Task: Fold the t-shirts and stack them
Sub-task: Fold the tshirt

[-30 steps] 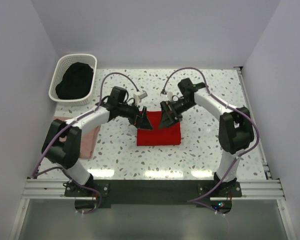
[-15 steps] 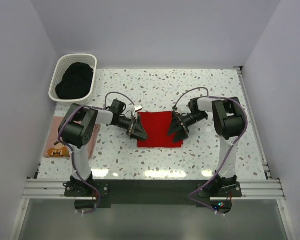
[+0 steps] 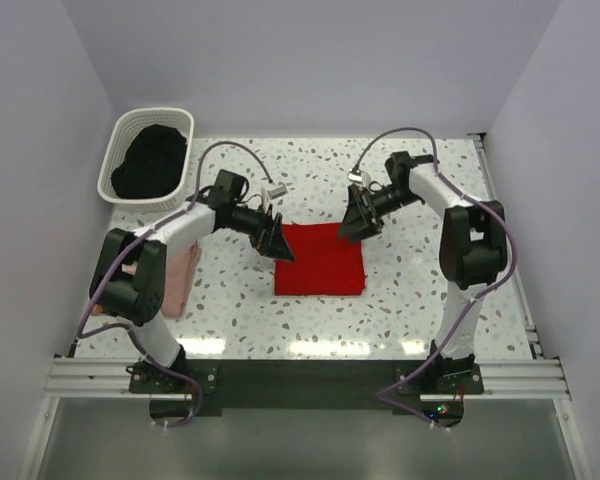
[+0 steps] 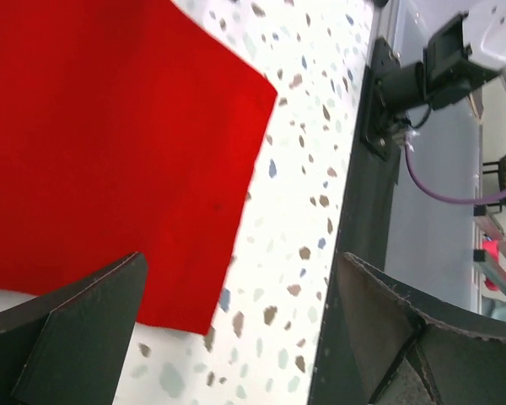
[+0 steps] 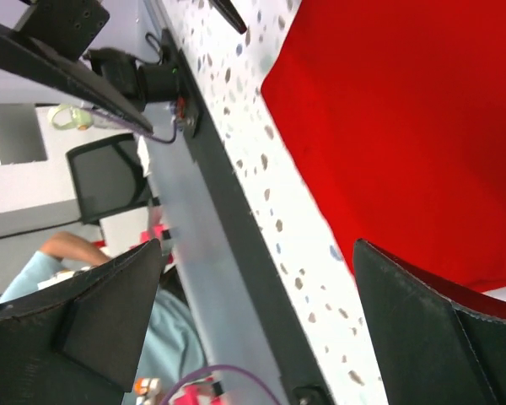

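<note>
Tip: with the red t-shirt [image 3: 320,262] folded square on the table [image 3: 430,300] and left gripper [image 3: 277,240] and right gripper [image 3: 355,222] wide open, empty, well above it, I'd pinch every layer evenly before lifting.

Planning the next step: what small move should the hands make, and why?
Probably move the left hand towards the pink t-shirt and keep the right hand open over the red t-shirt: it lies folded, both hands hang open there, and the pink t-shirt lies apart.
</note>
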You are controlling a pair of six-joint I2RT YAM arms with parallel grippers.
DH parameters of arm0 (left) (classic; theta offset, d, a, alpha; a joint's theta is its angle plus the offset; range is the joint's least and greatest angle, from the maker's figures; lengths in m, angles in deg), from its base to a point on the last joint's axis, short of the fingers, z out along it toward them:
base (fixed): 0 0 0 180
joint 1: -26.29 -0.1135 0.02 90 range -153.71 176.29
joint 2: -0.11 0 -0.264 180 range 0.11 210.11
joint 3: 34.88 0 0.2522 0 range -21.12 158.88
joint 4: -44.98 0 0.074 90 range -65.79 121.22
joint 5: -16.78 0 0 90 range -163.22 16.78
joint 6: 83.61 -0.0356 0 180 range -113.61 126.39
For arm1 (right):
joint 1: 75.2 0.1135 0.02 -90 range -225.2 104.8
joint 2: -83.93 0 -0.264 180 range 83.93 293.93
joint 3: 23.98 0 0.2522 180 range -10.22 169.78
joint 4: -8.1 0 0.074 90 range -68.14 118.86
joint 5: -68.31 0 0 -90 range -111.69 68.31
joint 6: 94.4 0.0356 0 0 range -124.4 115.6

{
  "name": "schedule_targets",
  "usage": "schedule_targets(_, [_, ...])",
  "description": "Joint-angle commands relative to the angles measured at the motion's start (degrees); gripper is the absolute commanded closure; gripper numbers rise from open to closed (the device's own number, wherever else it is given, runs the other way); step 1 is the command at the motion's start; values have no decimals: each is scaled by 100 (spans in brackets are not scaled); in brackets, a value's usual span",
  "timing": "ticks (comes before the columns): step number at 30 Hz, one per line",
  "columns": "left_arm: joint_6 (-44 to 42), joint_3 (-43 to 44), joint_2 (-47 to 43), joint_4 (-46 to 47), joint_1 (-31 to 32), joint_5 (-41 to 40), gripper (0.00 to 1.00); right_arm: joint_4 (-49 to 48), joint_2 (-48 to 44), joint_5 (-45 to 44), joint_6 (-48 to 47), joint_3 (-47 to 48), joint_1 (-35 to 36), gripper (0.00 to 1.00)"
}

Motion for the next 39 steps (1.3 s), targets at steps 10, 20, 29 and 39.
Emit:
schedule_targets(10, [1029, 1256, 2171, 1551, -238, -323, 0, -1222, 1856, -243, 658, 1371, -254, 2])
schedule_targets(20, [-14, 1116, 1692, 500, -520, -874, 0, -204, 2043, -444, -307, 1634, -448, 4])
schedule_targets(29, [-622, -159, -1367, 551, -1099, -2564, 0, -360, -206, -1849, -713, 952, 305, 5])
schedule_targets(39, [-745, -54, -817, -908, -2506, -1843, 0, -2223, -1465, -5136, -599, -676, 3039, 10])
